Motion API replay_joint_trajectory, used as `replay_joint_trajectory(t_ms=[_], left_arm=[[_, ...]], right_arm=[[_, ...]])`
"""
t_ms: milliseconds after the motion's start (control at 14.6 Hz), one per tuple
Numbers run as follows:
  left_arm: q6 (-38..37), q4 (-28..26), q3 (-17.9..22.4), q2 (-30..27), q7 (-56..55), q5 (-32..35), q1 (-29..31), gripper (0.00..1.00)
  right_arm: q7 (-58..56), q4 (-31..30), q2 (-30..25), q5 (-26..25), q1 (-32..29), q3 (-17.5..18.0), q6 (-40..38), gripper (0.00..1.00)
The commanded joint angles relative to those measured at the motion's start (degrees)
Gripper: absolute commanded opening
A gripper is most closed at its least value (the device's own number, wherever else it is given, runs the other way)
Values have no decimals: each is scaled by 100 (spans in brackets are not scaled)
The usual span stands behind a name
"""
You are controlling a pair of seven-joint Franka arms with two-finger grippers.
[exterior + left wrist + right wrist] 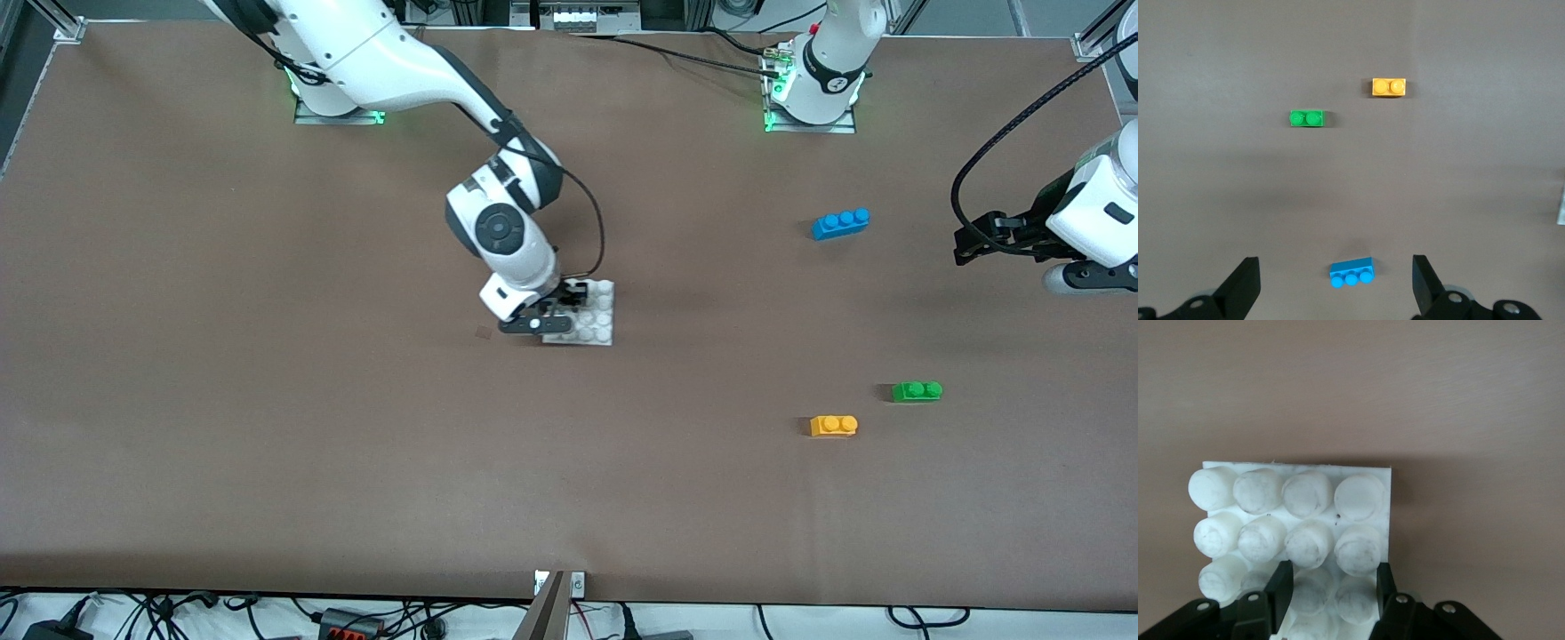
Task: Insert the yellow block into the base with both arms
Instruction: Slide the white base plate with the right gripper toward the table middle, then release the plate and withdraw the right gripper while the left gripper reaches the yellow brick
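Observation:
The yellow block (833, 426) lies on the table toward the left arm's end, nearer the front camera than the green brick; it also shows in the left wrist view (1389, 87). The white studded base (597, 313) lies flat mid-table. My right gripper (558, 309) is down on it, its fingers closed around two studs at the base's edge (1305, 493), as seen in the right wrist view (1331, 577). My left gripper (965, 244) hangs open and empty above the table near the blue brick, fingers wide apart (1335, 270).
A green two-stud brick (917, 391) (1306, 119) lies beside the yellow block. A blue three-stud brick (840, 223) (1351, 272) lies farther from the front camera, toward the left arm's base. Brown table all around.

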Motion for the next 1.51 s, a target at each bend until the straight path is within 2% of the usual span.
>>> replay_joint_trajectory(t_ms=[0, 69, 137, 206, 274, 411, 549, 823, 1097, 1234, 1440], left_arm=[[-103, 82, -6, -7, -5, -73, 28, 100], [-103, 82, -6, 10, -5, -73, 28, 100], [-103, 82, -6, 36, -5, -73, 28, 100], [-103, 82, -6, 45, -5, -73, 28, 100], [-103, 82, -6, 45, -5, -73, 28, 100], [-103, 82, -6, 45, -5, -82, 28, 100], [-103, 82, -6, 45, -13, -73, 28, 100], [-112, 73, -6, 54, -22, -90, 28, 100], [-59, -14, -59, 106, -22, -135, 28, 100], [212, 81, -50, 684, 4, -161, 63, 100], [1099, 64, -85, 1335, 39, -232, 2, 100]], right_arm=[[463, 698, 753, 71, 344, -4, 132, 46], [534, 769, 762, 71, 397, -4, 123, 48], [535, 787, 762, 71, 415, -4, 114, 55], [526, 796, 745, 54, 415, -4, 105, 71], [526, 796, 710, 36, 415, -4, 96, 80], [491, 796, 570, 10, 371, -13, 70, 86], [421, 805, 369, -17, 327, -47, -393, 94], [324, 805, -308, -113, 56, -74, -1334, 100], [-324, 796, -1055, -727, -471, -83, -2563, 100], [-851, 796, -1424, -1079, -857, -83, -3310, 100], [-2272, 787, -2065, -1133, -1674, -83, -4471, 100]])
